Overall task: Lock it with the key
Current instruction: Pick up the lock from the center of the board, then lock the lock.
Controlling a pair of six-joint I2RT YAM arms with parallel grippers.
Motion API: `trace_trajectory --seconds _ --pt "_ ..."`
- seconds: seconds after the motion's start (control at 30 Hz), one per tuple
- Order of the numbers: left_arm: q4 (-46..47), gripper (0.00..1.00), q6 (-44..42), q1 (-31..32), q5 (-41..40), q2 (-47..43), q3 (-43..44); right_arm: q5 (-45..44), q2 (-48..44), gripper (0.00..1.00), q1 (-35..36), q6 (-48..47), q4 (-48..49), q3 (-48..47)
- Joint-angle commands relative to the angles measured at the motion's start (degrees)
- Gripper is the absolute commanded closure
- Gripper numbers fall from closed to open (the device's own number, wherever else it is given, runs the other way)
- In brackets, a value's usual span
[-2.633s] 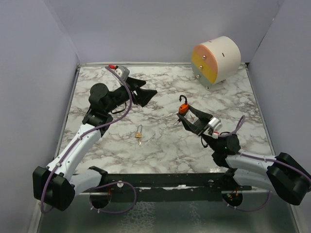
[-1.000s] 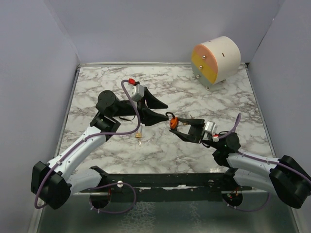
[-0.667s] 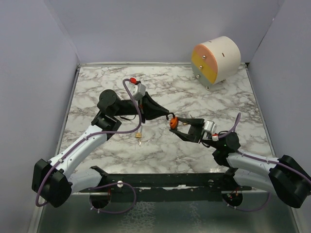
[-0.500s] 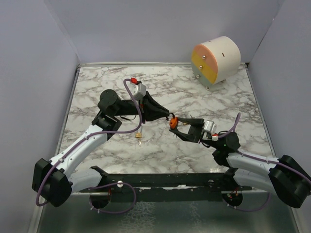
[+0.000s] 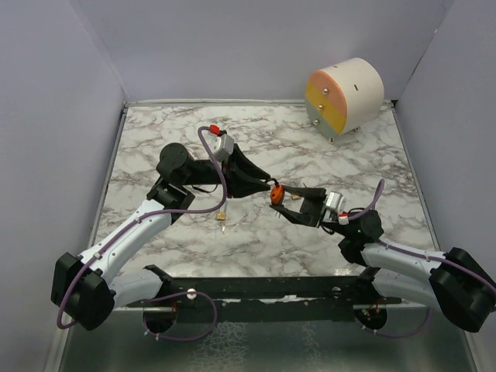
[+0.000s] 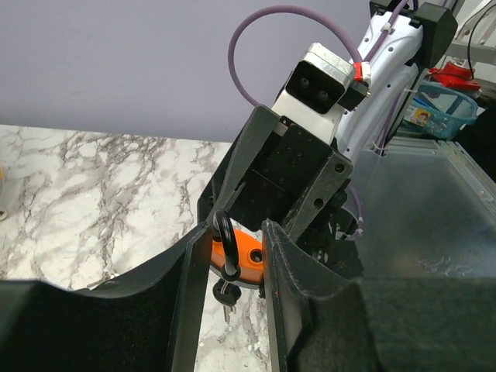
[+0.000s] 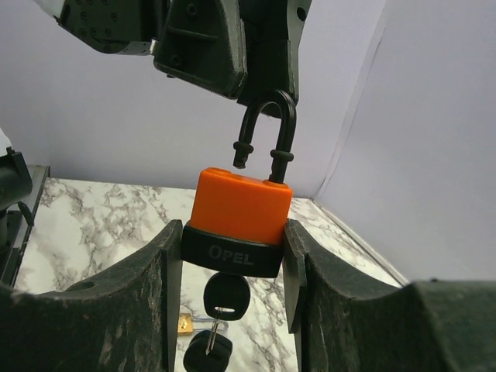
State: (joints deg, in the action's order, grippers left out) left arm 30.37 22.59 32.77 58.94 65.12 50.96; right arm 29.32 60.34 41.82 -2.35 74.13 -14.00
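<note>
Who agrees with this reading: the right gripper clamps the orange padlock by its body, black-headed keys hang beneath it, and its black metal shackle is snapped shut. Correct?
Not quite. The black metal shackle is open: the right wrist view shows one end hanging free above the orange padlock. Otherwise right: the right gripper clamps its body, and black-headed keys hang beneath.

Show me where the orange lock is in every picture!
Top external: the orange padlock is near the middle of the table, where the two arms meet.
Left wrist: low in the centre, peeking out between the dark fingers of the left gripper.
Right wrist: big, in the centre, clamped in the right gripper.
Shared landmark: the marble table shows in all three.
</note>
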Motion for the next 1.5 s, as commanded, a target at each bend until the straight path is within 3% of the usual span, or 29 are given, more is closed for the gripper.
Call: trace_trajectory --seconds 0.0,0.37,0.63,0.7,0.8,0.83,1.17,1.47 --pt "0.7 0.64 0.9 0.4 0.2 0.4 0.8 -2.1 -0.5 0.99 0.0 -1.2 2.4 -2.5" --pt "0.7 0.64 1.3 0.4 -2.0 1.2 0.5 -3.1 -0.5 0.99 0.0 -1.6 2.0 -3.0" --pt "0.7 0.69 1.2 0.4 -4.3 1.2 0.5 -2.7 -0.1 0.99 0.0 -1.7 0.0 -4.1" --pt "0.7 0.75 1.3 0.4 -4.9 1.3 0.5 -2.7 0.0 0.99 0.0 -1.7 -0.2 -4.1" --pt "0.7 0.98 1.7 0.4 -5.2 1.3 0.6 -3.0 0.0 0.99 0.0 -1.9 -0.7 -4.3" --pt "0.7 1.0 1.9 0.3 -5.6 1.4 0.5 -3.1 0.0 0.99 0.0 -2.1 -0.9 -4.5" --pt "0.5 1.0 6.6 0.4 -10.2 3.3 1.0 -10.7 1.8 0.99 2.3 -10.5 -7.7 -8.7" --pt "-0.2 1.0 5.1 0.4 -12.8 0.2 0.1 -21.2 4.3 0.99 7.0 -18.5 -9.3 -10.6"
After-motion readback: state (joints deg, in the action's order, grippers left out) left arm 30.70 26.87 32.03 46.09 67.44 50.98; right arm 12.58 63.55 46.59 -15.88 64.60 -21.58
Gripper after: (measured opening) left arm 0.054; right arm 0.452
